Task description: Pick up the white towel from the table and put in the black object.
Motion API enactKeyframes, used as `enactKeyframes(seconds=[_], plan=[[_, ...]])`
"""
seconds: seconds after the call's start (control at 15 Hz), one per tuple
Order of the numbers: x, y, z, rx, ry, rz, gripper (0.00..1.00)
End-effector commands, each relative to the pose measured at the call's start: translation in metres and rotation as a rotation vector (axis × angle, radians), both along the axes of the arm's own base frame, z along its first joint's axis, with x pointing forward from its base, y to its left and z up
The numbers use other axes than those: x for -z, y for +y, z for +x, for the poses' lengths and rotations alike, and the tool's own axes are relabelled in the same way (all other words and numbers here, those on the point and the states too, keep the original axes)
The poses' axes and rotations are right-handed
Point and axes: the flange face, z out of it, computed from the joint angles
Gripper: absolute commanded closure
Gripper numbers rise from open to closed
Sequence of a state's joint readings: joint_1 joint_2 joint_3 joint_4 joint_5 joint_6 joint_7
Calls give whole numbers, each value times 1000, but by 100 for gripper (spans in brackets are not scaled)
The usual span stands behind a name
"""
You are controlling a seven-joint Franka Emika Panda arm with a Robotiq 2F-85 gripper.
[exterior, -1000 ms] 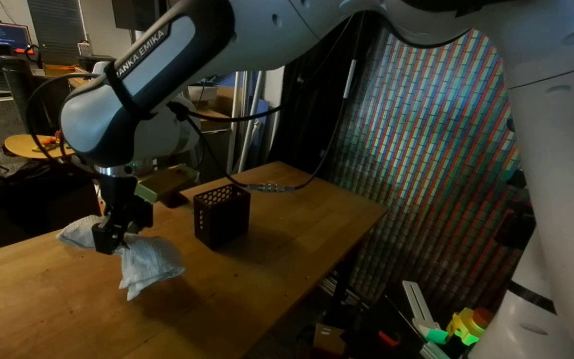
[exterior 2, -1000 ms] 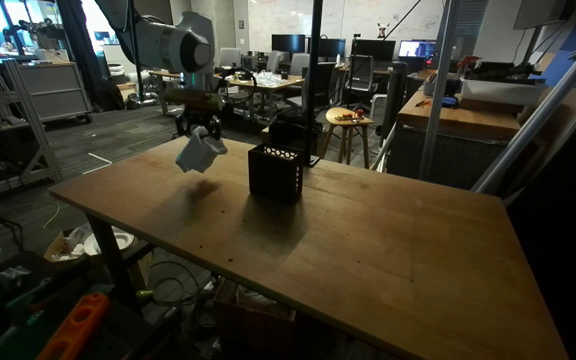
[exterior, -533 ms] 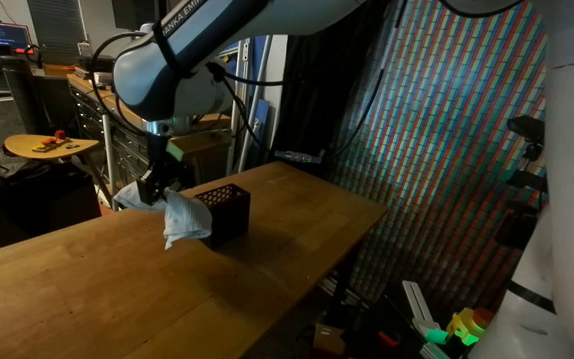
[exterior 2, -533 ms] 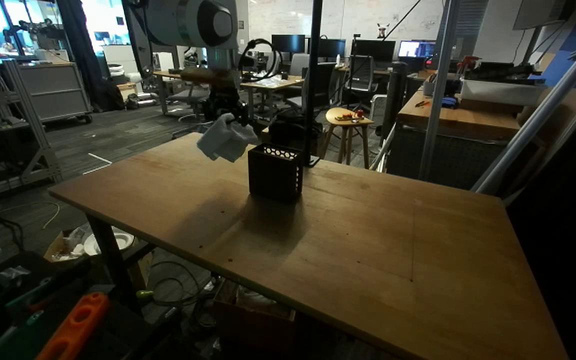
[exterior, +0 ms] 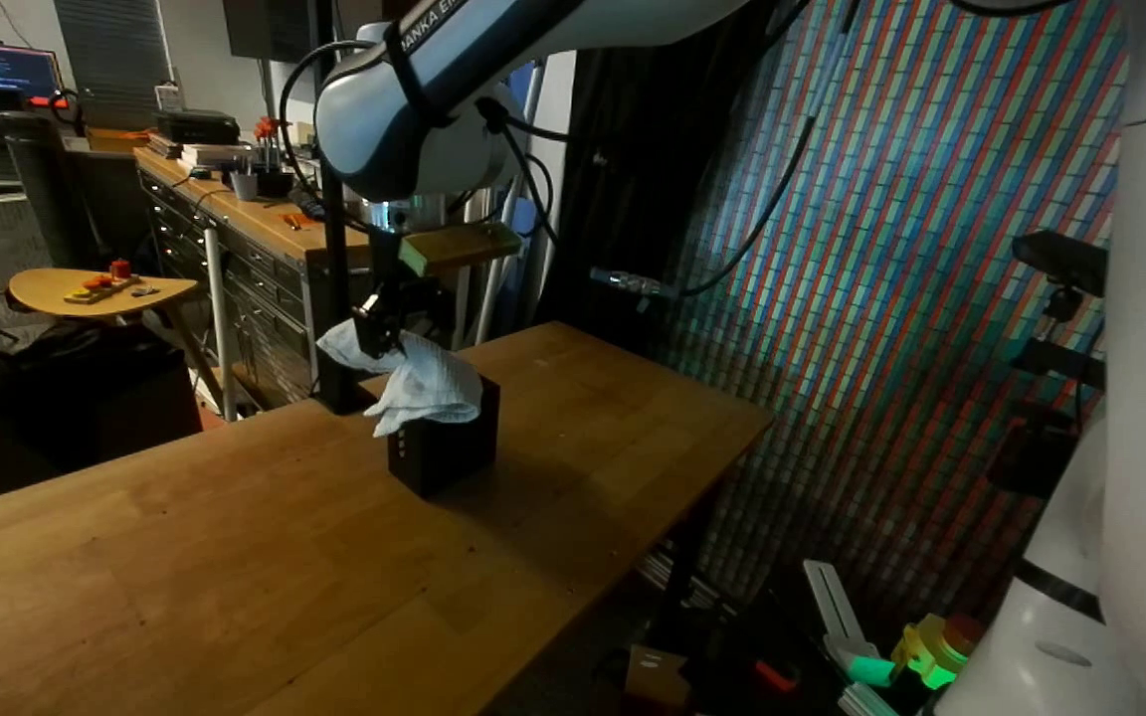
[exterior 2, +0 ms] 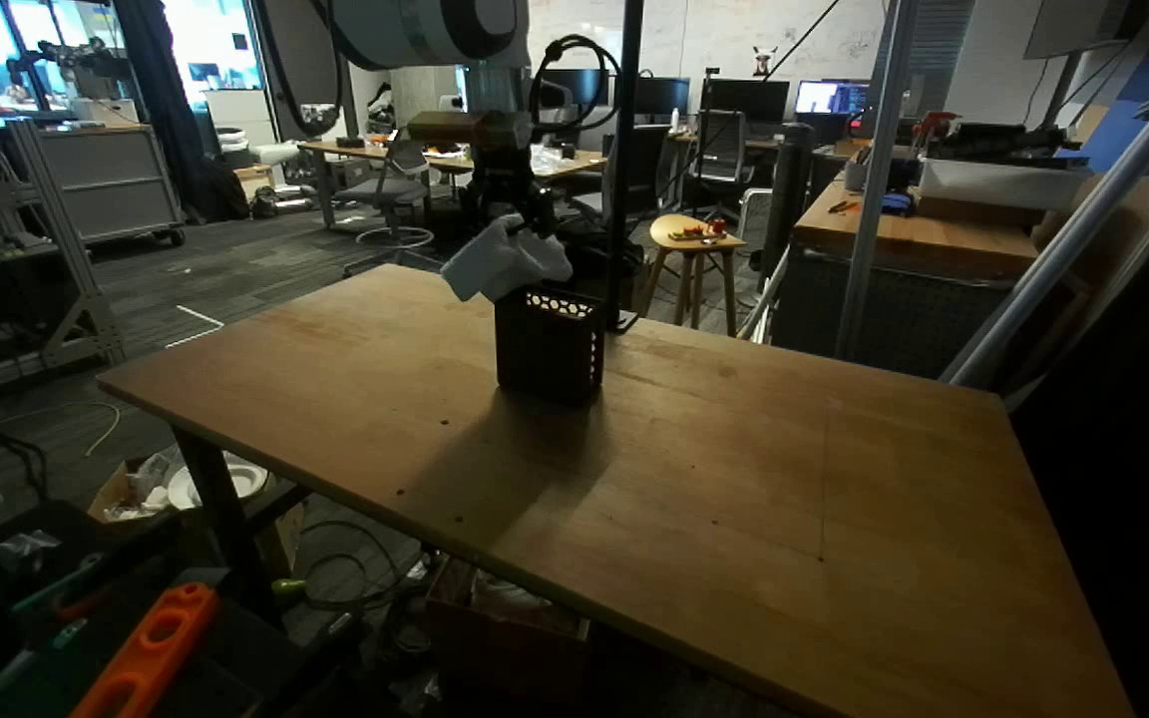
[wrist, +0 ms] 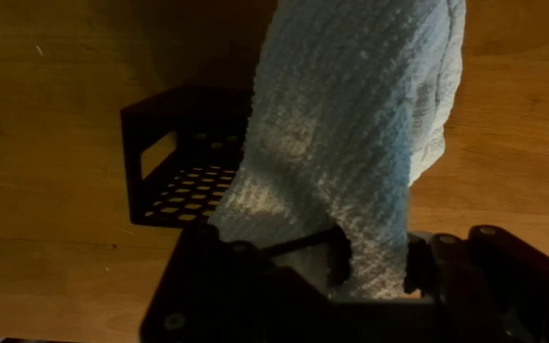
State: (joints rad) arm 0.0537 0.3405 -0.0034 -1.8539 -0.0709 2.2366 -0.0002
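Observation:
The white towel (exterior: 429, 383) is bunched and hangs from my gripper (exterior: 381, 330) above the table. My gripper is shut on it; in the wrist view the towel (wrist: 331, 109) passes between the two fingers (wrist: 374, 259). The black object is an open box with perforated sides (exterior: 449, 457), upright on the table. In an exterior view, the towel (exterior 2: 495, 264) hangs at the upper left of the box (exterior 2: 547, 349), and the gripper (exterior 2: 525, 211) is above. The towel hides part of the box's opening; in the wrist view the box's left part (wrist: 134, 190) shows. Whether towel and rim touch I cannot tell.
The wooden table (exterior 2: 754, 459) bears the box. A black upright post (exterior 2: 624, 199) stands at the table's edge close behind the box; it also shows in an exterior view (exterior: 334, 298). A wooden stool (exterior 2: 694, 234) and a workbench (exterior: 265, 224) are beyond the table.
My gripper has carried the towel toward the black box and higher, moving rightward in both exterior views. The towel now overlaps the box's top in both. The box has not moved.

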Motion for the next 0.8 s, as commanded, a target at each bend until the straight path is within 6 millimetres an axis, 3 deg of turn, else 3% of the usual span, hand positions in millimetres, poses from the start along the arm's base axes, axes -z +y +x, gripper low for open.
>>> enactKeyframes(seconds=[0.0, 0.73], plan=[[-7, -15, 0, 37, 9, -17, 100], [30, -52, 13, 63, 50, -4, 100]])
